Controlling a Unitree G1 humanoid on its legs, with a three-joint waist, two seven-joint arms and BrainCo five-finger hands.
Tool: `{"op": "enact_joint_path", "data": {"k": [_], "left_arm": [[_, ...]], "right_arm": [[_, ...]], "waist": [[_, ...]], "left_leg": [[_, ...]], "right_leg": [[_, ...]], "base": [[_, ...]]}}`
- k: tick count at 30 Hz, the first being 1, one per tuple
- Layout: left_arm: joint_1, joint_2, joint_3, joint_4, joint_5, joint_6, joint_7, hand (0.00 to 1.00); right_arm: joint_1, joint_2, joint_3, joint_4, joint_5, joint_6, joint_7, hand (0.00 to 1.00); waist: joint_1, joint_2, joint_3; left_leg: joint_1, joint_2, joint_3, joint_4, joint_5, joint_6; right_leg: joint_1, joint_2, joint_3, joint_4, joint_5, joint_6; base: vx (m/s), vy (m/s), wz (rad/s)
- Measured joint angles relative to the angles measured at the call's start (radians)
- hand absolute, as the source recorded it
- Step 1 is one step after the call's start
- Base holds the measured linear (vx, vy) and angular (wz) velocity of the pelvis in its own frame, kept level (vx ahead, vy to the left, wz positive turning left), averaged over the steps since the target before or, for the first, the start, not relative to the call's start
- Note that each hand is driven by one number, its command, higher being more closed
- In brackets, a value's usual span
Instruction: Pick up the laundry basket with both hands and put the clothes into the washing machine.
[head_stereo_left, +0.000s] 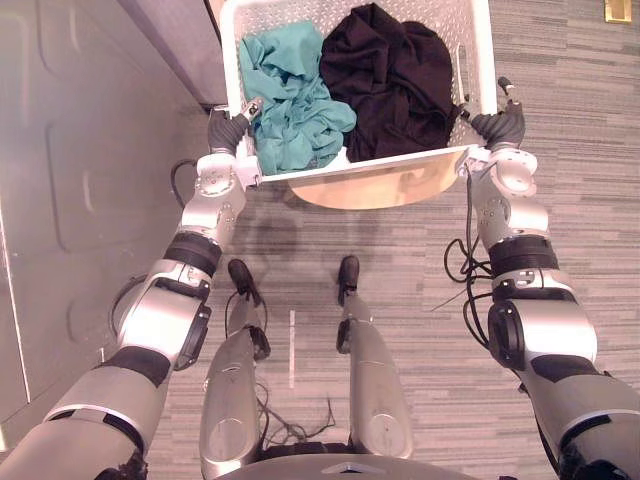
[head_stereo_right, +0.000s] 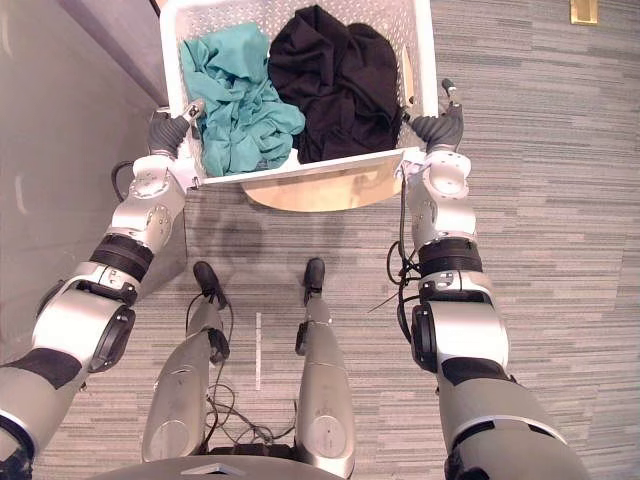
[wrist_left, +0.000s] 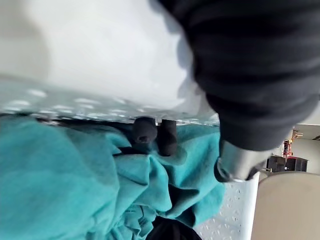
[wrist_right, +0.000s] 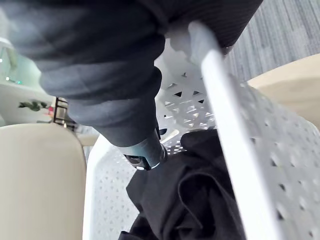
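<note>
Left eye view: the grey striped carpet floor (head_stereo_left: 580, 200) lies open to the robot's right of the load and in front of the robot. A tall grey panel (head_stereo_left: 60, 150) closes off the whole left side, its edge running just beside the left arm. The white perforated laundry basket (head_stereo_left: 380, 160) is held between the two arms, its left wall close to the panel's corner and its right wall facing bare carpet. A round tan surface (head_stereo_left: 380, 192) shows directly under the basket's near edge; whether the basket touches it cannot be told.

Inside the basket a black garment (head_stereo_left: 390, 80) fills the right half, and a crumpled teal garment (head_stereo_left: 290, 100) fills the left half, the two touching in the middle.

The left hand (head_stereo_left: 232, 128) sits at the basket's near left corner. In the left wrist view its dark fingertips (wrist_left: 145, 135) poke through the basket's wall below the rim and press into the teal cloth. The right hand (head_stereo_left: 497, 125) clasps the rim at the near right corner, and in the right wrist view the rim (wrist_right: 220, 110) passes under its dark cover, with its thumb (wrist_right: 145, 152) inside the basket above the black garment.
</note>
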Motion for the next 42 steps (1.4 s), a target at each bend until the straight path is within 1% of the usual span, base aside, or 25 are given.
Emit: {"op": "enact_joint_path", "data": {"k": [3, 7, 11, 14, 15, 17, 18, 20, 22, 24, 27, 29, 33, 34, 36, 39, 41, 42], "left_arm": [[0.002, -0.013, -0.001, 0.001, 0.005, 0.004, -0.003, 0.0], [0.003, -0.059, -0.005, 0.003, 0.023, 0.003, -0.008, 0.0], [0.004, -0.064, -0.023, 0.018, 0.023, 0.003, -0.027, 0.0], [0.02, -0.071, -0.04, 0.037, 0.022, 0.003, -0.047, 0.0], [0.041, -0.085, -0.04, 0.038, 0.022, 0.003, -0.051, 0.0], [0.079, -0.106, -0.041, 0.038, 0.022, 0.003, -0.064, 0.0], [0.109, -0.115, -0.041, 0.038, 0.022, 0.003, -0.081, 0.0], [0.156, -0.118, -0.041, 0.038, 0.023, 0.003, -0.101, 0.0], [0.209, -0.119, -0.04, 0.038, 0.029, 0.003, -0.123, 0.0], [0.261, -0.115, -0.03, 0.038, 0.045, 0.002, -0.132, 0.0], [0.344, -0.114, -0.015, 0.038, 0.087, 0.002, -0.161, 0.0], [0.378, -0.107, -0.013, 0.041, 0.123, 0.002, -0.169, 0.0], [0.393, -0.098, 0.01, 0.152, 0.209, 0.003, -0.195, 0.0], [0.393, -0.1, 0.016, 0.17, 0.237, 0.011, -0.202, 0.0], [0.392, -0.108, 0.05, 0.178, 0.258, 0.012, -0.203, 0.0], [0.394, -0.125, 0.091, 0.195, 0.254, 0.02, -0.19, 0.0], [0.399, -0.139, 0.103, 0.193, 0.235, 0.02, -0.183, 0.0], [0.422, -0.145, 0.103, 0.172, 0.214, 0.016, -0.182, 0.0]], "right_arm": [[0.0, 0.014, -0.025, 0.007, 0.007, 0.001, 0.005, 0.0], [-0.001, 0.013, -0.04, 0.012, 0.007, 0.0, 0.018, 0.0], [-0.002, 0.012, -0.054, 0.02, 0.006, 0.001, 0.029, 0.0], [0.003, 0.01, -0.088, 0.048, 0.005, 0.006, 0.05, 0.0], [0.02, 0.01, -0.11, 0.048, 0.005, 0.013, 0.063, 0.0], [0.061, 0.0, -0.126, 0.046, 0.005, 0.013, 0.079, 0.0], [0.1, -0.01, -0.137, 0.046, 0.004, 0.013, 0.103, 0.0], [0.16, -0.012, -0.166, 0.044, 0.004, 0.012, 0.126, 0.0], [0.235, -0.013, -0.189, 0.046, 0.004, 0.012, 0.151, 0.0], [0.304, -0.013, -0.207, 0.049, 0.004, 0.012, 0.155, 0.0], [0.431, -0.008, -0.257, 0.069, -0.022, 0.011, 0.16, 0.0], [0.479, -0.003, -0.273, 0.116, -0.028, 0.011, 0.175, 0.0], [0.531, 0.042, -0.307, 0.135, -0.028, 0.011, 0.191, 0.0], [0.539, 0.052, -0.322, 0.133, -0.026, 0.009, 0.191, 0.0], [0.55, 0.07, -0.352, 0.126, -0.021, 0.008, 0.19, 0.0], [0.589, 0.119, -0.362, 0.09, 0.002, 0.007, 0.187, 0.0], [0.644, 0.161, -0.364, 0.029, 0.028, 0.003, 0.187, 0.0], [0.679, 0.193, -0.384, -0.013, 0.05, -0.008, 0.188, 0.0]], "waist": [[-0.007, 0.0, 0.0], [-0.002, 0.0, 0.0], [-0.005, 0.001, -0.001], [-0.008, 0.002, -0.001], [-0.01, 0.002, -0.001], [-0.009, 0.003, -0.002], [-0.01, 0.006, -0.003], [-0.011, 0.011, -0.006], [-0.015, 0.021, -0.012], [-0.015, 0.033, -0.019], [-0.027, 0.06, -0.035], [-0.026, 0.066, -0.039], [-0.036, 0.067, -0.04], [-0.037, 0.067, -0.04], [-0.033, 0.065, -0.043], [-0.019, 0.064, -0.043], [-0.019, 0.063, -0.044], [-0.019, 0.063, -0.044]], "left_leg": [[0.011, 0.0, 0.018, 0.0, -0.003, -0.003], [0.058, 0.002, 0.034, 0.001, -0.012, -0.007], [0.095, 0.004, 0.061, -0.002, -0.014, -0.005], [0.133, 0.001, 0.084, -0.013, -0.01, -0.004], [0.153, -0.004, 0.083, -0.013, -0.009, -0.003], [0.19, -0.014, 0.08, -0.014, -0.011, -0.004], [0.212, -0.021, 0.073, -0.017, -0.013, -0.007], [0.243, -0.03, 0.066, -0.034, -0.013, -0.007], [0.25, -0.037, 0.048, -0.034, -0.017, -0.01], [0.253, -0.043, 0.042, -0.035, -0.017, -0.01], [0.265, -0.054, 0.013, -0.04, -0.013, -0.003], [0.274, -0.054, 0.008, -0.041, -0.014, -0.004], [0.265, -0.052, -0.001, -0.042, -0.018, -0.009], [0.253, -0.051, 0.0, -0.042, -0.018, -0.009], [0.224, -0.05, 0.01, -0.043, -0.018, -0.009], [0.207, -0.046, 0.036, -0.043, -0.017, -0.01], [0.219, -0.046, 0.047, -0.043, -0.019, -0.008], [0.234, -0.045, 0.048, -0.042, -0.02, -0.007]], "right_leg": [[0.003, -0.005, 0.0, 0.009, 0.0, 0.0], [0.044, -0.006, 0.0, 0.011, 0.0, 0.0], [0.077, -0.008, 0.0, 0.008, 0.0, -0.001], [0.108, -0.015, -0.003, 0.008, -0.002, 0.001], [0.127, -0.021, -0.005, 0.016, -0.012, 0.004], [0.159, -0.031, -0.007, 0.033, -0.031, 0.008], [0.182, -0.038, -0.014, 0.04, -0.043, 0.013], [0.209, -0.044, -0.021, 0.048, -0.055, 0.017], [0.224, -0.05, -0.029, 0.049, -0.063, 0.021], [0.229, -0.056, -0.031, 0.048, -0.065, 0.023], [0.268, -0.061, -0.054, 0.029, -0.065, 0.028], [0.281, -0.061, -0.055, 0.026, -0.066, 0.03], [0.277, -0.057, -0.053, 0.012, -0.067, 0.029], [0.268, -0.056, -0.052, 0.003, -0.059, 0.03], [0.237, -0.056, -0.046, -0.012, -0.046, 0.027], [0.221, -0.052, -0.028, -0.039, -0.022, 0.029], [0.23, -0.053, -0.026, -0.042, -0.017, 0.025], [0.246, -0.053, -0.028, -0.042, -0.015, 0.029]], "base": [[-0.01, -0.026, -0.01], [-0.01, -0.033, -0.03], [-0.01, -0.05, -0.01], [0.0, -0.053, 0.05], [0.03, -0.042, 0.13], [0.04, -0.045, 0.16], [0.04, -0.033, 0.17], [0.06, -0.042, 0.18], [0.07, -0.052, 0.19], [0.06, -0.039, 0.13], [0.07, -0.039, 0.2], [0.06, -0.04, 0.1], [0.03, -0.064, -0.01], [0.01, -0.059, -0.05], [0.0, -0.07, -0.14], [0.03, -0.044, -0.2], [0.07, -0.037, -0.1], [0.08, -0.032, -0.01]]}}
